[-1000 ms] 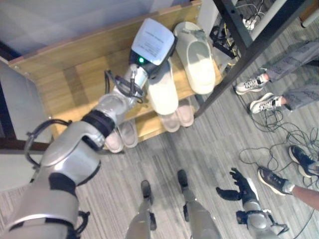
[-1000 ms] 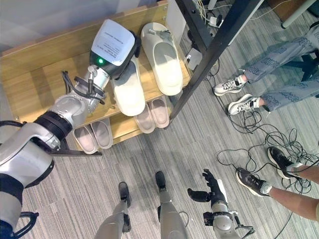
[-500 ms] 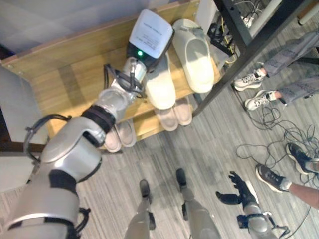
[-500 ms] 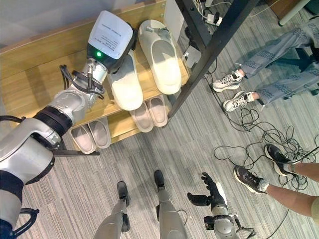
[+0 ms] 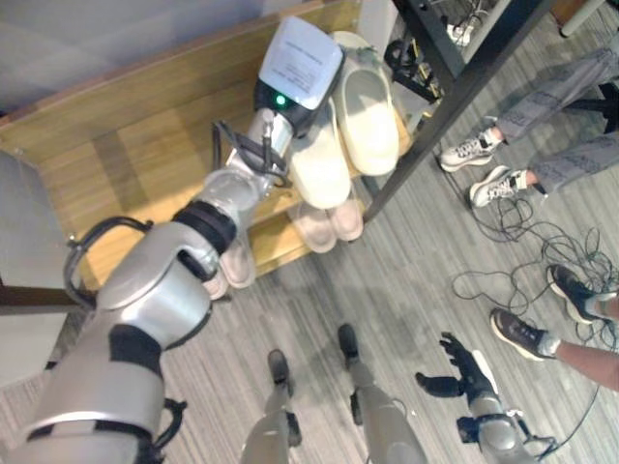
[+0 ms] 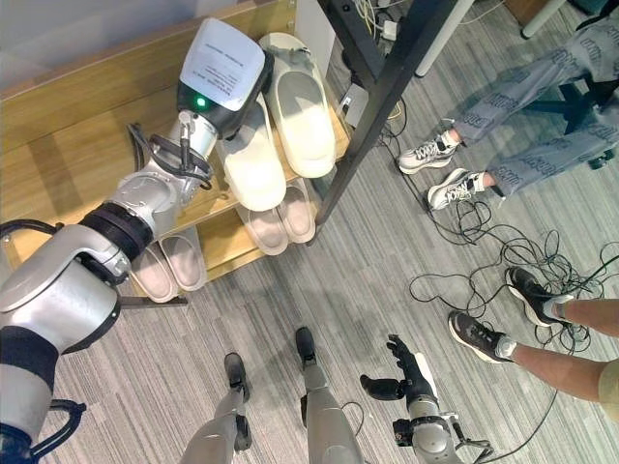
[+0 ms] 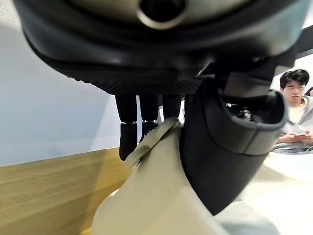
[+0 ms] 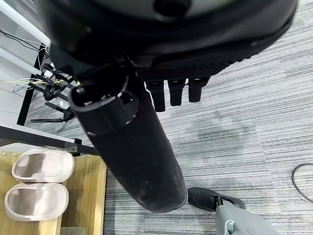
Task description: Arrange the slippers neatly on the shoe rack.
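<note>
On the wooden shoe rack's top [image 5: 126, 155] lie two cream slippers side by side. My left hand [image 7: 220, 147] is shut on the nearer cream slipper [image 5: 319, 166]; the thumb and fingers [image 7: 128, 132] pinch its upper edge. That slipper sits close against the second cream slipper [image 5: 366, 106], which rests at the rack's right end. In the eye views the wrist box covers the hand. My right hand [image 5: 455, 372] hangs low over the floor, far from the rack, open and holding nothing.
Two pairs of pale pink slippers [image 5: 329, 220] [image 6: 169, 266] sit on the lower shelf. A black metal frame post [image 5: 435, 116] runs right beside the rack's right end. People's legs and sneakers [image 5: 469, 153] and loose cables [image 5: 503, 280] lie on the floor to the right.
The camera has shifted. My left hand has brought the held slipper closer to the second slipper, closing the gap between them. The right hand stays as it was.
</note>
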